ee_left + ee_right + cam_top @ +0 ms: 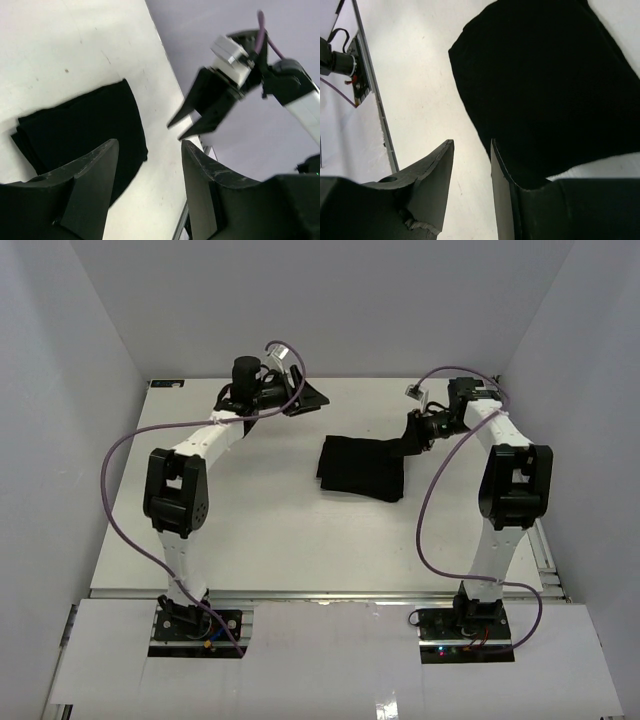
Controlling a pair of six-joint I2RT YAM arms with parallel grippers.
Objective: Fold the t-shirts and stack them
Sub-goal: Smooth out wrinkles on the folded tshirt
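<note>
A black t-shirt (362, 467) lies folded into a compact rectangle on the white table, right of centre. It also shows in the left wrist view (85, 130) and the right wrist view (545, 85). My right gripper (409, 435) hovers at the shirt's far right corner, jaws open and empty, one finger (507, 190) over the fabric edge, the gripper (471, 150) holding nothing. My left gripper (312, 398) is raised at the back of the table, left of the shirt and apart from it, open and empty (150, 150).
The white table (250, 530) ends in a metal rail on the right (545, 550). Grey walls enclose the back and sides. Purple cables loop from both arms. The right arm's gripper shows in the left wrist view (210, 105).
</note>
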